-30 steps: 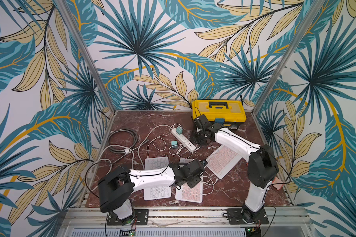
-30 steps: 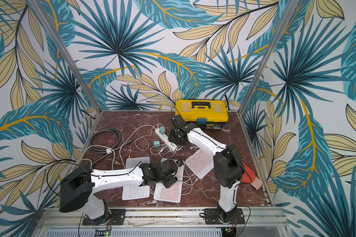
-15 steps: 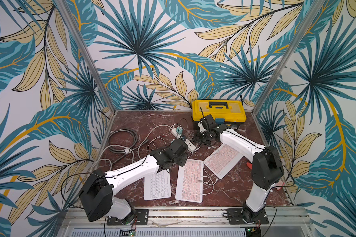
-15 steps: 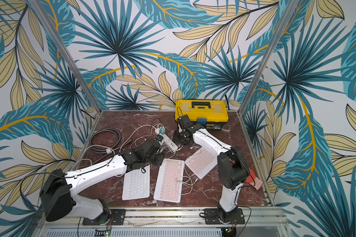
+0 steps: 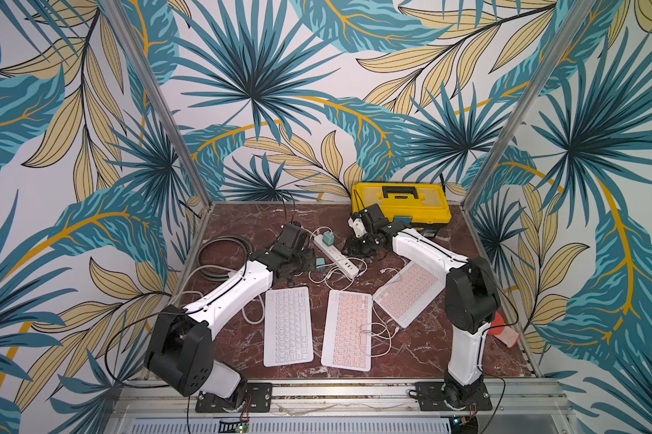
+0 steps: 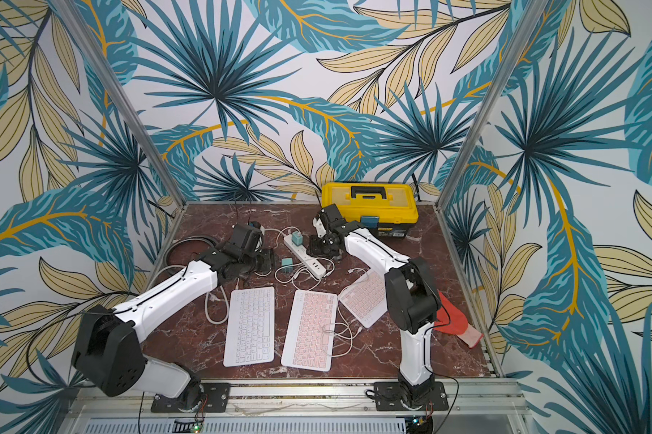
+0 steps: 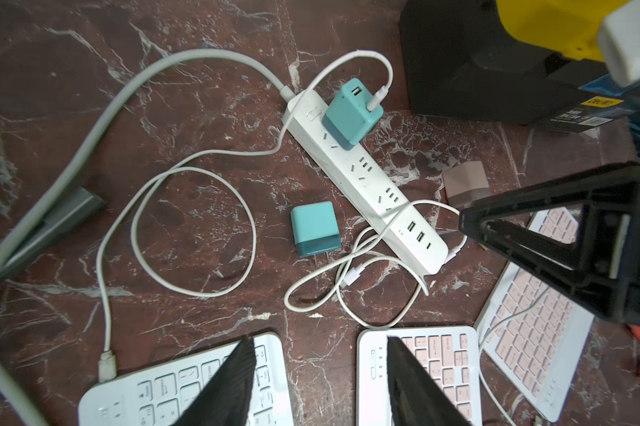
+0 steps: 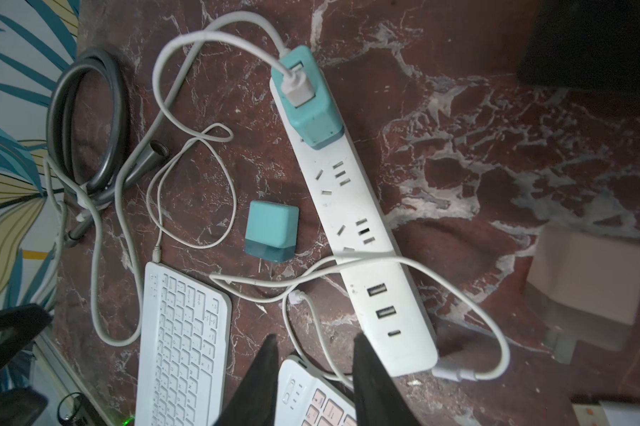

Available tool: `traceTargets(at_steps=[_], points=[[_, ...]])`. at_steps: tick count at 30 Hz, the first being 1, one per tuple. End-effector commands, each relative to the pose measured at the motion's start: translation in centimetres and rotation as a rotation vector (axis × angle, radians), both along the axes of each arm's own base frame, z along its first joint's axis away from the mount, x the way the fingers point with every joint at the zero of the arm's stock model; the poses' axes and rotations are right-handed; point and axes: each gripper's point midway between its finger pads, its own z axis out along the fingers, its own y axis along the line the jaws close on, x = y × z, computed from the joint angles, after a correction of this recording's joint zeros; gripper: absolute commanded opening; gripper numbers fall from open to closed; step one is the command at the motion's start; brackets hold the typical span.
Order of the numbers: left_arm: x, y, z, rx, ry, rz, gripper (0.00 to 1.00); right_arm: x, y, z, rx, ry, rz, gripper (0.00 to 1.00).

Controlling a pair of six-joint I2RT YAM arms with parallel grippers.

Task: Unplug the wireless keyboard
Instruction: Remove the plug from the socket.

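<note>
left arm (image 5: 234,289) swung from the keyboards (image 5: 287,327) to the power strip (image 5: 335,257); left pincer (image 7: 320,341) and right pincer (image 8: 315,337) half open, empty. yanking the teal charger (image 7: 350,114) could drag the strip

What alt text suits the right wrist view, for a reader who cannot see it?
A white plastic power strip lies on the dark red marble table, a teal cube charger plugged into one end; its white USB cable runs to a slim white keyboard. A second teal cube charger lies loose beside the strip, and the right hand is open and empty.
</note>
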Motion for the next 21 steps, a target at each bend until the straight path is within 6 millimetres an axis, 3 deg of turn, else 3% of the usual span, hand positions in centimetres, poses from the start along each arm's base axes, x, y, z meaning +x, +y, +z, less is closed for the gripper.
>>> traceTargets(at_steps=[1, 7, 13, 21], points=[[0.9, -0.2, -0.5, -0.098, 0.069, 0.0, 0.58, 0.0, 1.3, -0.6, -0.064, -0.073, 0.151, 0.37], [2.5, -0.5, -0.7, -0.15, 0.102, 0.012, 0.57, 2.5, 1.7, -1.0, -0.153, -0.19, 0.214, 0.38], [3.4, -1.0, -1.4, -0.201, 0.149, 0.034, 0.56, 3.6, 3.7, -0.7, -0.086, -0.265, 0.302, 0.41], [4.5, -1.1, -2.6, -0.221, 0.19, 0.084, 0.55, 5.7, 4.0, -1.6, -0.001, -0.268, 0.289, 0.42]])
